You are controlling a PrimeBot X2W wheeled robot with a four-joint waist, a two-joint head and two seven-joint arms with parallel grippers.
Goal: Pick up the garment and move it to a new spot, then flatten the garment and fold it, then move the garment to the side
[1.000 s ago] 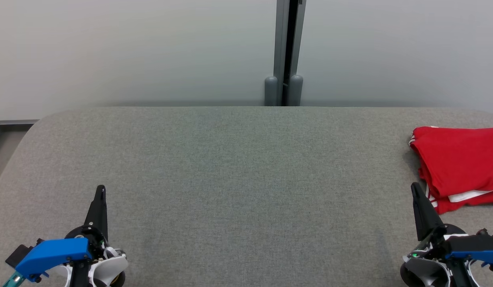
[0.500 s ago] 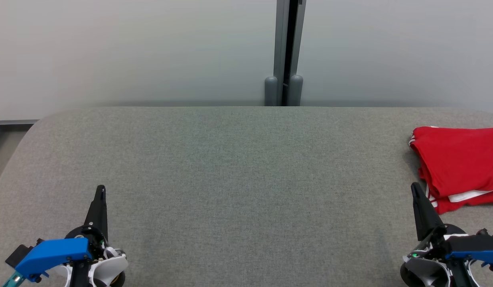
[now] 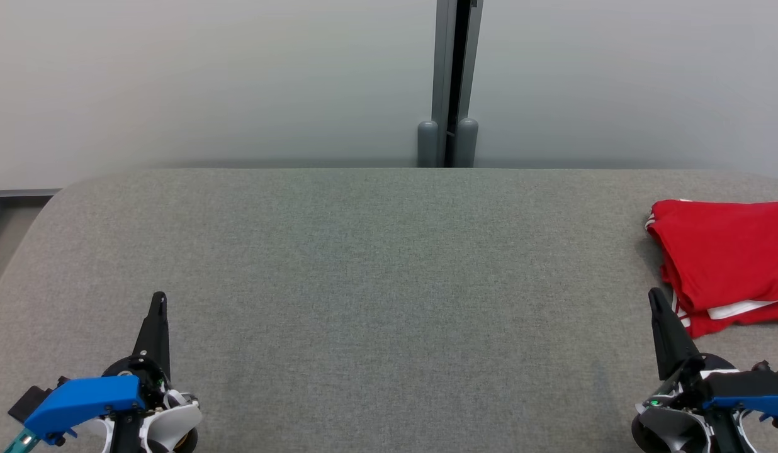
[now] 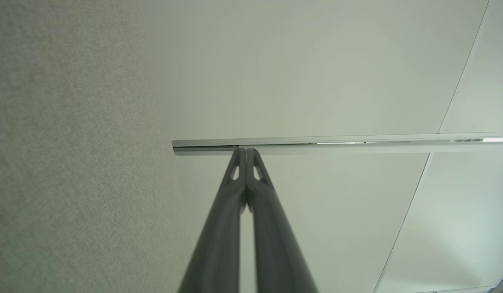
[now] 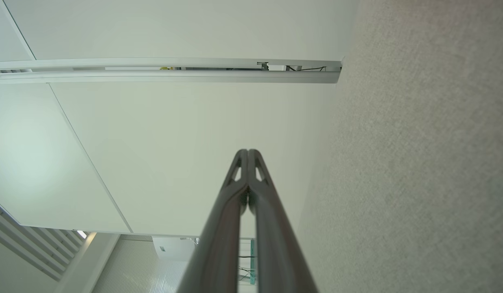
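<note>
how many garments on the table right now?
1: the red garment lies folded on the grey table, far right, cut by the head view's edge; more could lie beyond.

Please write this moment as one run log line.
garment: folded, table right side | left gripper: shut, empty | right gripper: shut, empty

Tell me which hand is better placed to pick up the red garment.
Right, probably. The right hand is just beside the garment, on the right of the table, while the left hand is far across it. Both hands are shut, so the right one must open first.
</note>
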